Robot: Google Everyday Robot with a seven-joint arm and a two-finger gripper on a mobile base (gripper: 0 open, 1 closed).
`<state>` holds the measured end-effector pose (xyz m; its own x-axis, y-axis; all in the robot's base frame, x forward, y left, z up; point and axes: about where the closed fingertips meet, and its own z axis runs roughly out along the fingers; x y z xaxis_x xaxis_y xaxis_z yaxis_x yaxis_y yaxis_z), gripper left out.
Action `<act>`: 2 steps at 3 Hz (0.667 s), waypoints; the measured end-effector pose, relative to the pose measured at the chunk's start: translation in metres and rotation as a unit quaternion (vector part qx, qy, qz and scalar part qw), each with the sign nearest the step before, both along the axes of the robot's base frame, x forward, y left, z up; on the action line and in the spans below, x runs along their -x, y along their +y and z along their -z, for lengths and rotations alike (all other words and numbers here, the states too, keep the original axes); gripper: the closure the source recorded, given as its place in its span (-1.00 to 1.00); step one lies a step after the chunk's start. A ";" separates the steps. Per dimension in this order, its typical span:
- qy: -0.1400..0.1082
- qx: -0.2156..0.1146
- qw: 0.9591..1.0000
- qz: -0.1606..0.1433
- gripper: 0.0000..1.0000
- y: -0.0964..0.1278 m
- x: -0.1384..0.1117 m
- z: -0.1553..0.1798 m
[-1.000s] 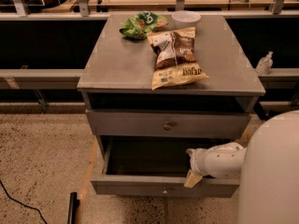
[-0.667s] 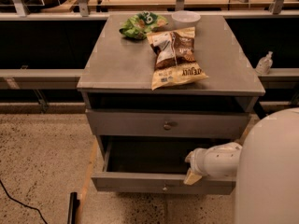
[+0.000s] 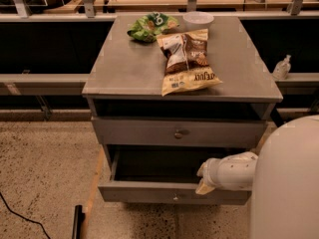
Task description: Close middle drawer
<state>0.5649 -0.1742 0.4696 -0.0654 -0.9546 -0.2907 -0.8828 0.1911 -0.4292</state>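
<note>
The middle drawer (image 3: 149,191) stands pulled out well beyond the front edge of the tabletop (image 3: 129,68); closing is not yet done. The gripper (image 3: 204,184) sits at the drawer's front panel, toward the front right corner; its grip state cannot be told. The full inward push is left.

The gripper (image 3: 205,185), at the middle drawer (image 3: 149,191) front's right part, nudged toward 12 o'clock; the drawer slid slightly inward.

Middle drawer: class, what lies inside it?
The middle drawer shows only a dark floor with no items visible. The gripper sits at its right front rim, covering that corner; the back lies hidden under the drawer above.
</note>
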 end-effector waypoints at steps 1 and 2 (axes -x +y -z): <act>-0.006 0.002 1.000 -0.002 1.00 -0.001 -0.003 -0.002; -0.006 0.002 1.000 -0.002 1.00 -0.001 -0.003 -0.002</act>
